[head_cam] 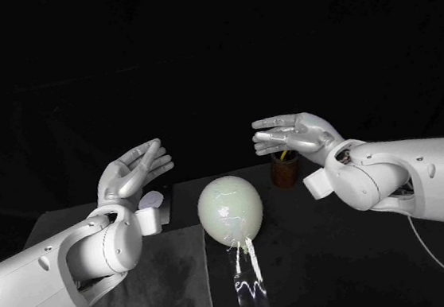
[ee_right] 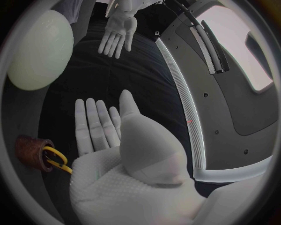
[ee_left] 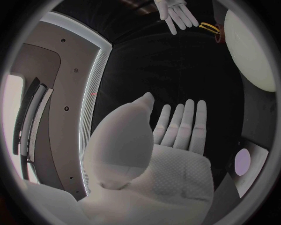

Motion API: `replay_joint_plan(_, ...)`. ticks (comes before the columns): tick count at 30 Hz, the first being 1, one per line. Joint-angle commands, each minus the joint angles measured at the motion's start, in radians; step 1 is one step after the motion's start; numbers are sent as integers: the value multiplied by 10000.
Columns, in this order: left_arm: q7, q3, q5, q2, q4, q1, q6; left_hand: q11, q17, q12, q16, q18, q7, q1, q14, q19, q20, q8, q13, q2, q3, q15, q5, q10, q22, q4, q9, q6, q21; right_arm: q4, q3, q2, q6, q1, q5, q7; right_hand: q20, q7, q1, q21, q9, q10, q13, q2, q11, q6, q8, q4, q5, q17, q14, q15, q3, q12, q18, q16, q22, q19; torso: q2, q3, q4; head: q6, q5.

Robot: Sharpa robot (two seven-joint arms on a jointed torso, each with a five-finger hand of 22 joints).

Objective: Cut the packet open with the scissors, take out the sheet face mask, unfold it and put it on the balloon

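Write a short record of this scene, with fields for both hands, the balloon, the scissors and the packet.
left hand: raised above the table, fingers apart, holds nothing
right hand: raised, fingers apart, holds nothing
balloon: pale, on a clear stand, mid-table
scissors: yellow handles, standing in a brown cup
packet: white, on the table, at the balloon's left

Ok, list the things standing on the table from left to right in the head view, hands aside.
white packet → balloon → brown cup holding the yellow-handled scissors
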Motion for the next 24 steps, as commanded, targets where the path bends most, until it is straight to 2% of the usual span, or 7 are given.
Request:
replay_joint_plan(1,135,9,36,-174,231,21,896,-115,64,25,117,366,769,179,397,365,-8,131,-75,-22,79,-133,39,519,7,-26,64,417,126,75,9,-329,-13,186,-1191,-50,-62,823,158,196,75,491,-40,-16,-132,751,149,-317,-126,49,614,-176,-25,-30,188,170,39,469,44,15,5,-10,-101)
replay_joint_plan(7,79,8,27,-507,642,24,1144,-427,390,90,658,472,574,479,1750,1379,-257,260,-160,-141,408,-554,44,1728,117,-72,97,1243,583,147,10,-1055,-144,519,-1848,-332,-322,746,257,582,-16,997,-55,-35,-270,1093,28,-824,-258,121,1571,-445,-272,-265,201,378,163,1162,157,12,-23,80,-235)
replay_joint_plan(12,74,9,-40,-730,938,30,1295,-467,452,-32,684,455,538,536,1849,1498,-331,210,-209,-200,553,-591,36,1894,117,-56,64,1368,636,27,8,-1613,-396,826,-2220,-505,-601,610,202,1201,-46,1479,-29,-46,-434,1436,36,-1201,-333,215,2269,-672,-600,-370,197,494,451,1873,249,4,-61,145,-384)
replay_joint_plan(14,67,9,-53,-780,1003,33,1336,-475,469,-70,685,452,528,545,1869,1519,-345,196,-218,-228,589,-600,36,1942,113,-50,55,1404,643,-73,8,-1776,-476,935,-2366,-572,-815,524,110,1803,-89,1771,-39,60,-537,1624,6,-1500,-262,245,2716,-817,-897,-521,156,477,790,2184,264,4,-66,162,-406)
replay_joint_plan(18,58,10,-70,-863,1094,37,1408,-496,499,-124,696,450,507,549,1914,1560,-366,178,-224,-264,649,-619,34,2034,108,-33,42,1470,659,-369,7,-2057,-572,1142,-3032,-772,-972,474,35,2472,-131,1972,-37,144,-601,1756,-36,-1816,-175,270,3148,-950,-1165,-662,150,465,1190,2418,303,12,-74,183,-437)
replay_joint_plan(20,53,10,-75,-893,1112,38,1456,-510,523,-168,704,448,495,541,1947,1587,-380,159,-227,-299,687,-632,34,2100,104,-15,31,1510,670,-564,6,-2139,-508,1233,-3846,-937,-1094,388,-101,3277,-162,2220,-27,258,-651,1887,-64,-2066,-95,291,3538,-1080,-1408,-715,127,453,1672,2750,315,19,-88,191,-435)
replay_joint_plan(24,48,10,-78,-916,1085,39,1535,-512,530,-182,705,447,493,532,1956,1595,-384,152,-227,-311,695,-635,34,2119,103,-5,27,1520,672,-971,6,-2114,-276,1342,-5804,-1327,-1198,383,-396,4562,-251,2329,-32,380,-741,1997,-200,-2730,-110,272,3924,-1130,-1755,-764,134,196,2535,2671,322,31,-88,196,-461)
